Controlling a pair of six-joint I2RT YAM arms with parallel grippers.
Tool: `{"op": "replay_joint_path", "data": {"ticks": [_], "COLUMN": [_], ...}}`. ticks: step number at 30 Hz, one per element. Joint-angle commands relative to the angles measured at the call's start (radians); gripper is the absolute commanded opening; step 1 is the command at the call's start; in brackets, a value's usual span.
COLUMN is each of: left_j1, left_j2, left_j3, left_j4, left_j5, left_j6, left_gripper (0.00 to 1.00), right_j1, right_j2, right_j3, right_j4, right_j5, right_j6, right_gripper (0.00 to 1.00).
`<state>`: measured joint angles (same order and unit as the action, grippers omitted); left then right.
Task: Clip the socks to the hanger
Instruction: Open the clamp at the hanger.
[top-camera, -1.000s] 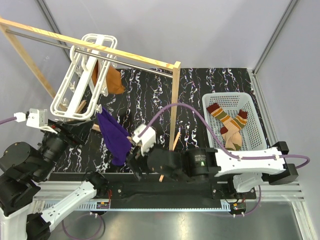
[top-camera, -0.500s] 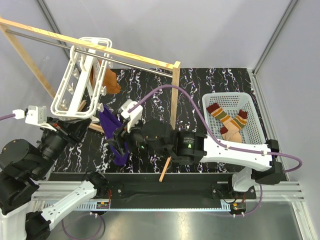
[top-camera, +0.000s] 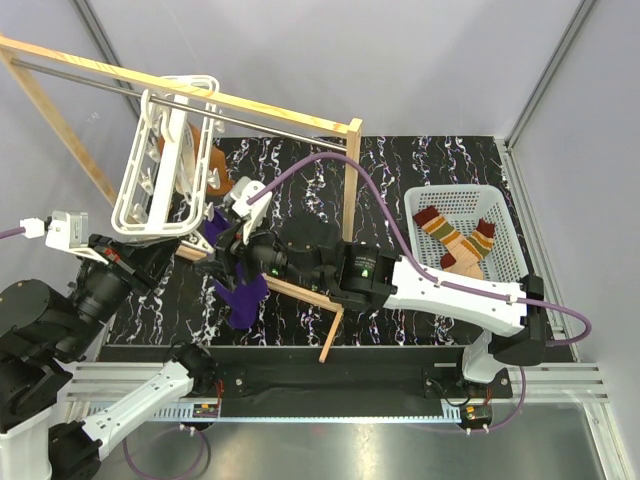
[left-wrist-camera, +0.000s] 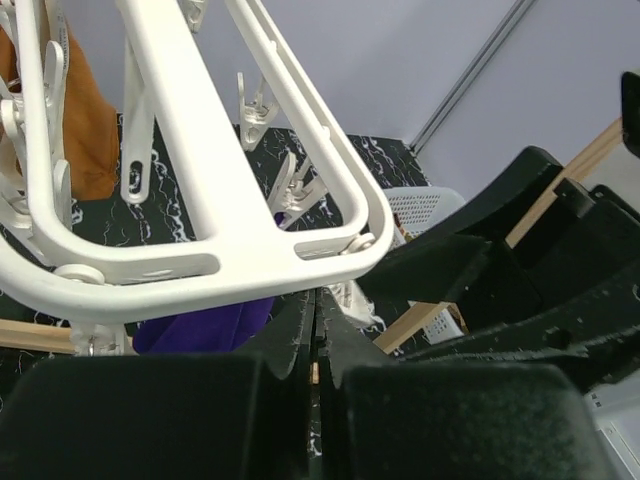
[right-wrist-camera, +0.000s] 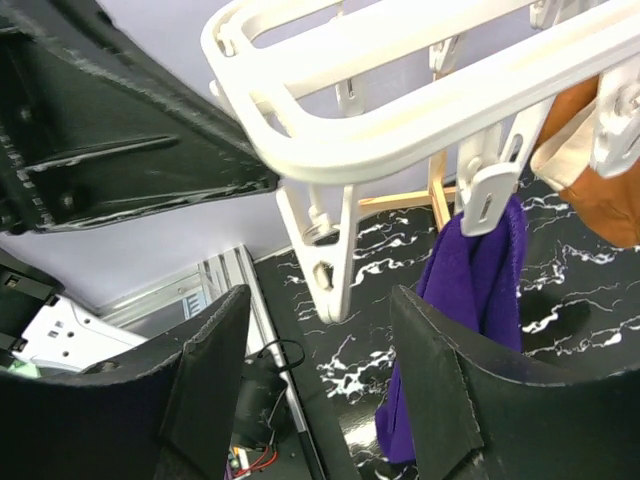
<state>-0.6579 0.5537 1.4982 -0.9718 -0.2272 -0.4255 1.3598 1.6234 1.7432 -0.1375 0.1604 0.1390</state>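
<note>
The socks lie in the basket, right of frame, well apart from the hanger at upper left. My right gripper gapes wide below a peg, with the purple cloth beside it. My left gripper is pressed closed under the hanger's rail edge.

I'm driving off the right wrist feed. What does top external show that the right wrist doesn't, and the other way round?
Only top external: the socks lying in the white basket on the right side of the table, and the wooden rack. Only right wrist: the right gripper open, with an empty peg hanging just ahead of the gap, and a neighbouring peg clamped on the purple cloth. Both: the hanger, with the purple cloth and the orange cloth hanging from it.
</note>
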Motion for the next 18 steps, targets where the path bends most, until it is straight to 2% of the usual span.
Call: {"op": "replay_joint_path", "data": {"ticks": [1,9,18], "left_j1": [-0.003,-0.003,-0.005], "left_j2": [0.022,0.025,-0.004], "left_j3": [0.036,0.030,-0.009], "left_j4": [0.025,0.036,0.056], "left_j5": [0.029,0.020,0.026], "left_j6": [0.005,0.011,0.017], "left_gripper": [0.02,0.01,0.02], "right_j1": [-0.051,-0.077,-0.079], "right_j2": [0.007,0.026,0.064], "right_j3": [0.039,0.059,0.068], "right_j4": [0.075,0.061,0.065], "right_j5": [-0.088,-0.199,-0.206], "right_j6": [0.005,-0.027,-0.035], "right_gripper": [0.64,0.60,0.59]}}
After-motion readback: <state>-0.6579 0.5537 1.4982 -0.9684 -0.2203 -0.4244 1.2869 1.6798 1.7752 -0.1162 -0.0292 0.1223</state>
